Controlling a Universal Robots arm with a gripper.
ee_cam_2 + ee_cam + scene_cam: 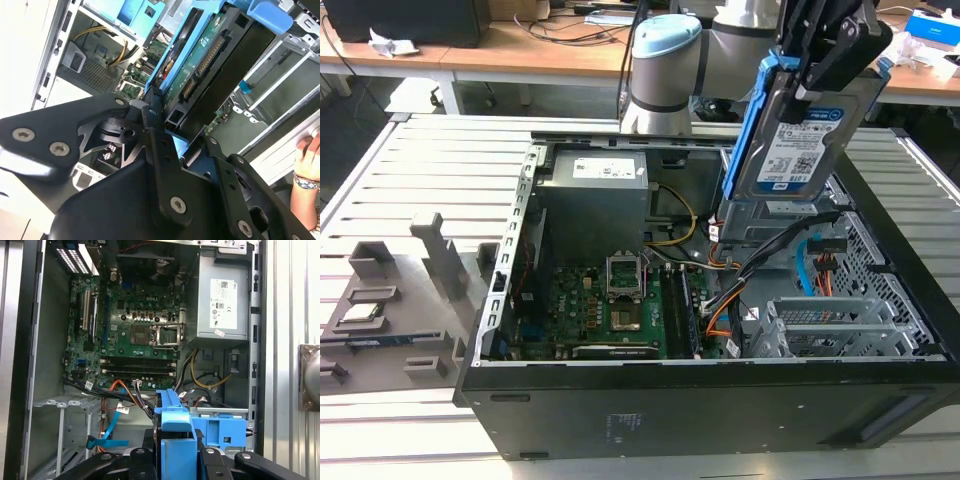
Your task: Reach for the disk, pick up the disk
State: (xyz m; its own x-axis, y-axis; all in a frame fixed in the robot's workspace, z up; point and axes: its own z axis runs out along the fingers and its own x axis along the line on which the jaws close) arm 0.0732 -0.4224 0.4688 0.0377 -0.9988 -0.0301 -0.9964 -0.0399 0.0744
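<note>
A: What does the gripper (830, 62) have hold of?

B: The disk (800, 135). The black fingers (155, 145) are clamped on its upper end, and it hangs tilted beneath them, label side toward the exterior camera, blue frame along its edge. In the second wrist view its green circuit-board face (202, 62) runs away from the fingers.

A: And is it free of the case?

B: It hangs raised above the open computer case (910, 330), its lower end just over the grey drive cage (770, 215).

A: Below that?

B: Further down lie the orange and black cables (730, 300), then the motherboard (135, 325) on the case floor, with its open processor socket (167, 335).

A: Farther off?

B: Beyond the board sits the grey power supply (223, 302). Outside the case, well away from the gripper, a grey fixture (400, 300) stands on the slatted table (430, 170). A person's hand (306, 155) with a patterned bracelet appears at the edge of the second wrist view.
</note>
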